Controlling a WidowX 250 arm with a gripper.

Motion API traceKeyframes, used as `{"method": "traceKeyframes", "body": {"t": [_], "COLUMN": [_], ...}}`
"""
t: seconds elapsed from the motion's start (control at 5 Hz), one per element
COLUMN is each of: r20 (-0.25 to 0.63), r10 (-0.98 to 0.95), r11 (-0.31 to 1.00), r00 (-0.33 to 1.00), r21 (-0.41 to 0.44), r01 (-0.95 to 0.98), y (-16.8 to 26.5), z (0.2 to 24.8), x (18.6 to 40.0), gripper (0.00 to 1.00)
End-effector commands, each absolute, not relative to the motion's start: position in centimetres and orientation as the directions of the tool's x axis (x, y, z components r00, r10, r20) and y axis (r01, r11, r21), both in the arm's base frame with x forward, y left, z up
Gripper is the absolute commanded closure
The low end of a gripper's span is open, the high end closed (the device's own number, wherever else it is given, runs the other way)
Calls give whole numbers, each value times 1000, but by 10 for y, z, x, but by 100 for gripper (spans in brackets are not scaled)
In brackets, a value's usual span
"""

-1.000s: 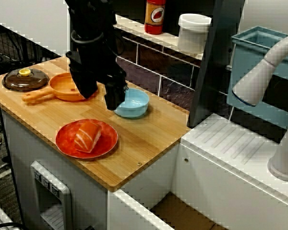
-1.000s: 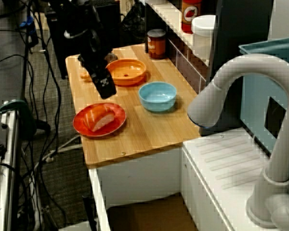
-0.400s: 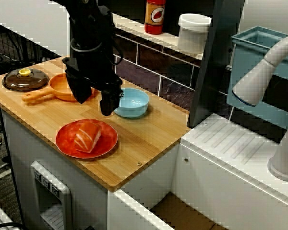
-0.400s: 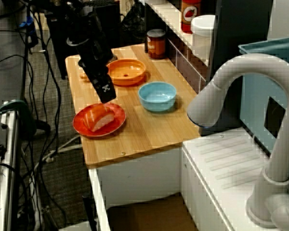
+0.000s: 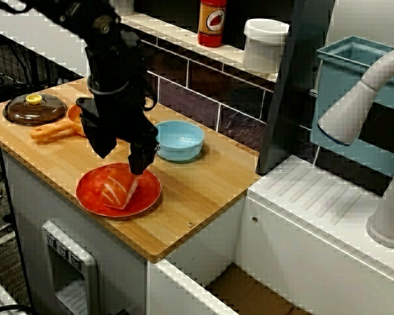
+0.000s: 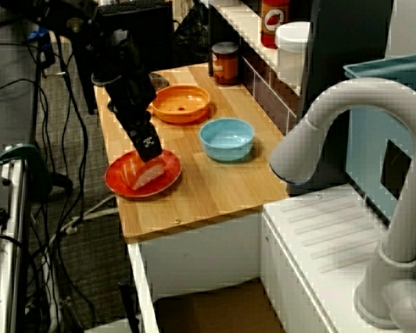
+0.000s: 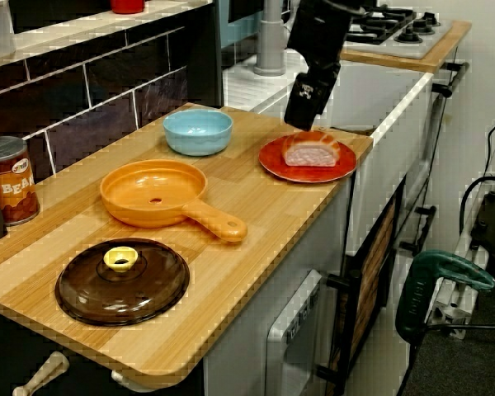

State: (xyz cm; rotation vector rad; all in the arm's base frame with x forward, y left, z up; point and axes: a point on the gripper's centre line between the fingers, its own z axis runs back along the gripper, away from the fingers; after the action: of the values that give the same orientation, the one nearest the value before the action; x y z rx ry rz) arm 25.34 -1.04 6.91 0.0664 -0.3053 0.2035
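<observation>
In the front view, the gripper (image 5: 122, 161) hung just above the plate (image 5: 90, 199). Its two black fingers stood apart with nothing between them. The right fingertip was over the 12 o'clock rim, close to the salmon (image 5: 120, 189). I could not tell whether it touched the fish. In the view over the faucet, the gripper (image 6: 150, 148) came down from 11 o'clock, its tip at the top edge of the salmon (image 6: 147, 173). In the view along the counter, the gripper (image 7: 302, 109) sat at 12 o'clock of the salmon (image 7: 310, 151), just above it.

The salmon lay flat in the middle of the red plate (image 7: 271, 166), near the front edge of the counter (image 5: 203, 184).

In the front view, a blue bowl (image 5: 182, 140) stood at 2 o'clock of the plate, near it but apart. An orange pan (image 5: 74, 115) lay at 10 o'clock, mostly hidden behind the arm. A brown lid (image 5: 33, 109) with a yellow knob sat further out at 10 o'clock, at the counter's end. In the view along the counter, the pan (image 7: 155, 192) lay between the lid (image 7: 122, 280) and the bowl (image 7: 198, 130), handle pointing to 4 o'clock. A can (image 7: 8, 180) stood against the tiled wall at 9 o'clock of the pan. On the ledge above, a red bottle (image 5: 212, 21) and a white tub (image 5: 265, 42) stood side by side.
</observation>
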Motion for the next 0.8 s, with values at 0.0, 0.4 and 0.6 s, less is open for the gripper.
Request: {"method": "traceKeyframes", "body": {"t": [0.0, 0.4, 0.6], "r20": [328, 307, 298], "r10": [214, 217, 200], "r11": [971, 969, 974], "r00": [920, 927, 934], "r21": [36, 50, 43], "r01": [-238, -243, -222], "y": [-11, -10, -9], "z": [54, 37, 34], "x": [261, 268, 268], "gripper": [0, 0, 100]}}
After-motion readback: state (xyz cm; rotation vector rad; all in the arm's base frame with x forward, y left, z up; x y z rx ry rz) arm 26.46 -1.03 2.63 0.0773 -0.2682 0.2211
